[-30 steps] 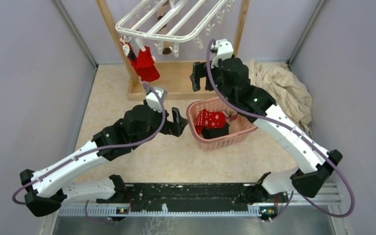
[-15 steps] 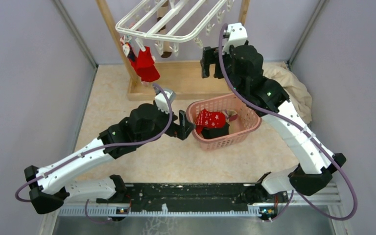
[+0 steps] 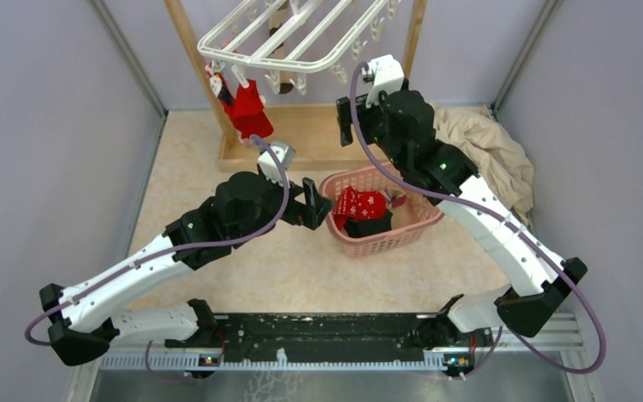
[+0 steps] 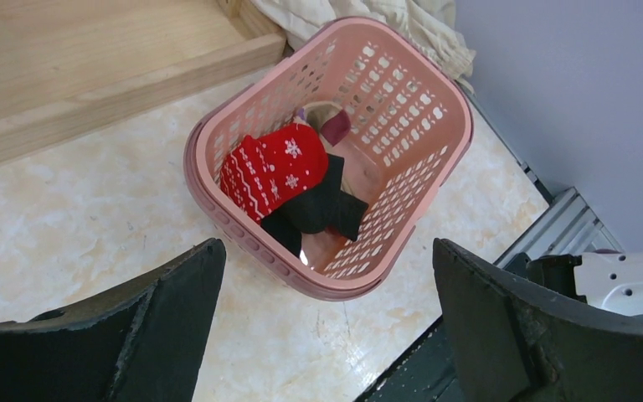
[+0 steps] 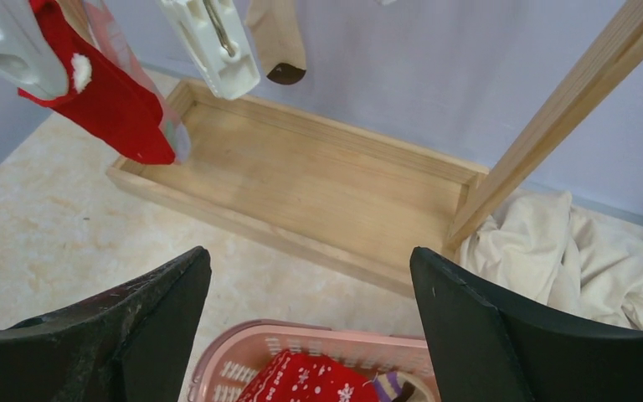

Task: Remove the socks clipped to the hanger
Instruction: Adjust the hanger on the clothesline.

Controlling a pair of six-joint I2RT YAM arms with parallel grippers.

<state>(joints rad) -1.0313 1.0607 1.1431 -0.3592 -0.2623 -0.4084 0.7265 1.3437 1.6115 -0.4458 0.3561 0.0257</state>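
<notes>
The white hanger [image 3: 285, 38] hangs at the top of the top view, with a red sock [image 3: 247, 109] clipped to its near-left corner. In the right wrist view that red sock [image 5: 113, 100] dangles top left, beside an empty white clip [image 5: 213, 38] and a beige sock with a brown toe [image 5: 276, 38]. My right gripper [image 3: 345, 117] [image 5: 310, 251] is open and empty, below the hanger's near edge. My left gripper [image 3: 314, 205] [image 4: 326, 251] is open and empty at the left rim of the pink basket [image 3: 381, 243]. In the basket lie a red snowflake sock [image 4: 275, 167] and a black sock [image 4: 318, 209].
The wooden frame's posts [image 3: 191, 50] rise from a shallow wooden base [image 3: 301, 138] behind the basket. A crumpled beige cloth [image 3: 486, 151] lies at the back right. Grey walls close in both sides.
My right gripper rose toward the hanger, then came back slightly down and left. My left gripper shifted right, closer to the basket's rim. The socks have not moved.
</notes>
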